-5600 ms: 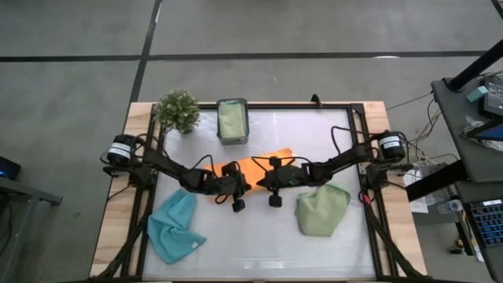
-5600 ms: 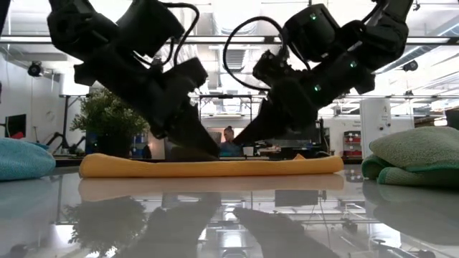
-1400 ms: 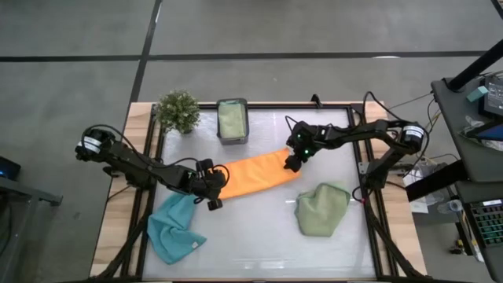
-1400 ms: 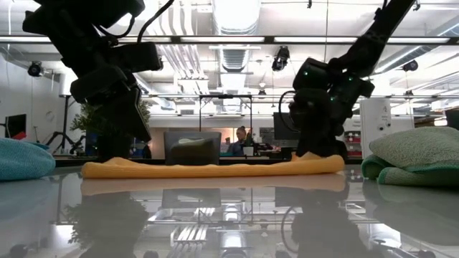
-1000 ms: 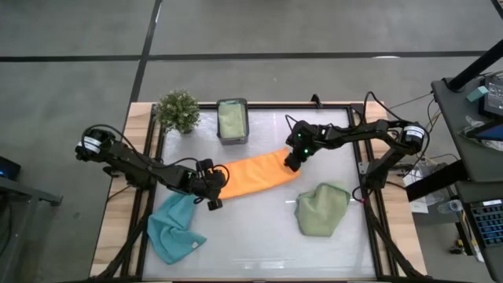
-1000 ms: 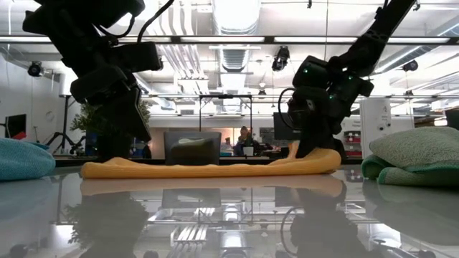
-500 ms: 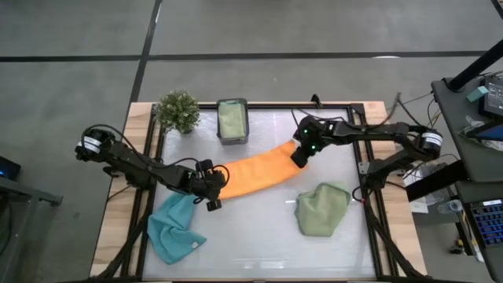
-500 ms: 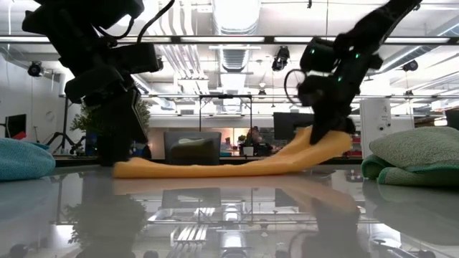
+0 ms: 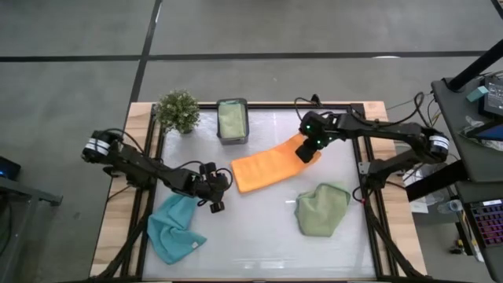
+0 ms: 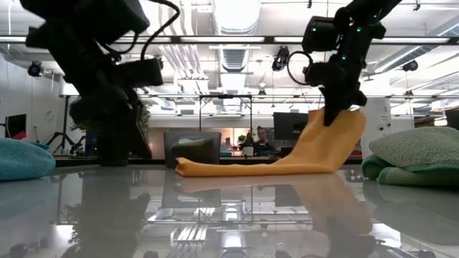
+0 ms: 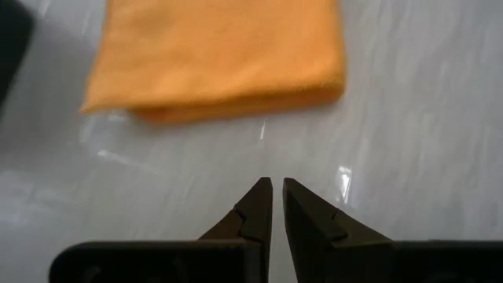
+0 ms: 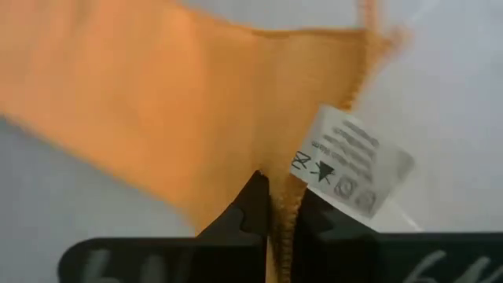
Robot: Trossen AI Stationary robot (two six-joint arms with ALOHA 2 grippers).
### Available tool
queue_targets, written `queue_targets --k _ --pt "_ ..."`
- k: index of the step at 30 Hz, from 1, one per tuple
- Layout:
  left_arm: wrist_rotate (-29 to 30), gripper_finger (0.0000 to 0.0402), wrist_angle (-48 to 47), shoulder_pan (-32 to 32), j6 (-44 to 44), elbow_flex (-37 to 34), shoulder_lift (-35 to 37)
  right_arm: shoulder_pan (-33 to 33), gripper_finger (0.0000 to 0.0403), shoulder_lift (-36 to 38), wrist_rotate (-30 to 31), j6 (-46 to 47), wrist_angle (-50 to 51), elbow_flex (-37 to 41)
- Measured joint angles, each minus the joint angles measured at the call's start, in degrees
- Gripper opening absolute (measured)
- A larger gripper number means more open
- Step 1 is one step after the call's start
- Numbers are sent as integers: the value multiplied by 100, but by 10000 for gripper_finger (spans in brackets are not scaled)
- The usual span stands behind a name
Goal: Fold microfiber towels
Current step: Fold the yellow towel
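Note:
The orange microfiber towel [image 9: 266, 168] is a folded strip in the middle of the table. Its left part [image 10: 215, 168] lies on the table and its right end rises to my right gripper [image 9: 308, 151], which is shut on it. My left gripper [image 9: 214, 191] hovers just left of the towel's left end [image 11: 220, 55], shut and touching nothing. A light blue towel [image 9: 173, 228] lies crumpled near the left front. A sage green towel [image 9: 322, 209] lies bunched at the right front. My right gripper pinches the orange towel's stitched edge [image 12: 284, 187] between its two fingers, right beside the white label [image 12: 346, 169] at the towel's right end. The fingers slant down from above. That end is lifted clear and the cloth slopes down to the table; how many layers are held, I cannot tell.
A small dark grey box [image 9: 233, 120] holding a folded green cloth stands at the far edge, with a little potted plant [image 9: 178, 110] to its left. A black frame [image 9: 360, 134] borders the table. Bare tabletop lies along the near edge between the blue and green towels.
My right gripper has risen and gone toward the table's far right, tipping steeper, with the orange towel's right end. That end has lifted clear. The rest has slid right along the table, so its left end has drawn away from my left gripper, which moved left.

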State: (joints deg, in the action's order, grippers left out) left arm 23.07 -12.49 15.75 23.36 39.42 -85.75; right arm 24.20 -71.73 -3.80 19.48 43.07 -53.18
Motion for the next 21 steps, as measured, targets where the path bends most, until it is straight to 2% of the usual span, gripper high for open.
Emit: queue_targets --k 4,9,15,21 --pt "21 19 690 -9 -243 -61 -322 -186 9 -295 -860 -42 -327 -126" --pt "42 19 833 -123 -287 -86 -585 -499 9 -769 -1605 -29 -1067 -293" --pt "60 19 1323 -192 -319 -227 -692 -795 9 -1472 -1622 252 -1886 -603" --pt "85 19 1385 -216 -321 -249 -687 -898 9 -2166 -1621 396 -2331 -1180"
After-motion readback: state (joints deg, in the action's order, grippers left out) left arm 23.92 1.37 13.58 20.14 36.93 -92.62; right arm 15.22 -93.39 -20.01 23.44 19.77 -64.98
